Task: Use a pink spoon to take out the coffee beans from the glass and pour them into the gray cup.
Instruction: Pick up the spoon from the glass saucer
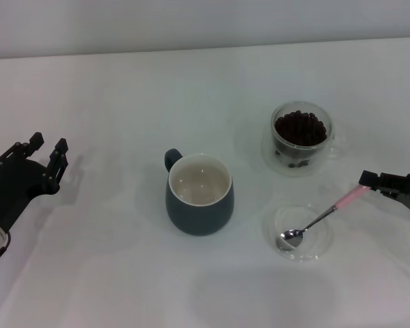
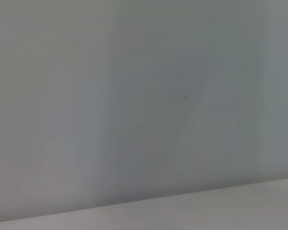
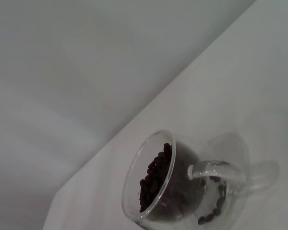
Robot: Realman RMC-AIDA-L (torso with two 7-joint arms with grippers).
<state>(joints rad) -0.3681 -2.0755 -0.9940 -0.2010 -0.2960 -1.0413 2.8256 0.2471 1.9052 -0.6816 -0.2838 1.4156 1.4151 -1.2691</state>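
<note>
Grasping the pink spoon (image 1: pixel 319 219) by its handle tip, the right gripper (image 1: pixel 366 180) rests its bowl in a glass saucer (image 1: pixel 301 234); left gripper (image 1: pixel 46 155) idles, fingers spread.

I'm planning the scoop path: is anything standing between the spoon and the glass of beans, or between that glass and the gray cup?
Nothing visible does. The pink spoon, held at its handle by the right gripper, rests in a clear saucer just in front of the glass. Bare table separates the glass from the gray cup.
</note>
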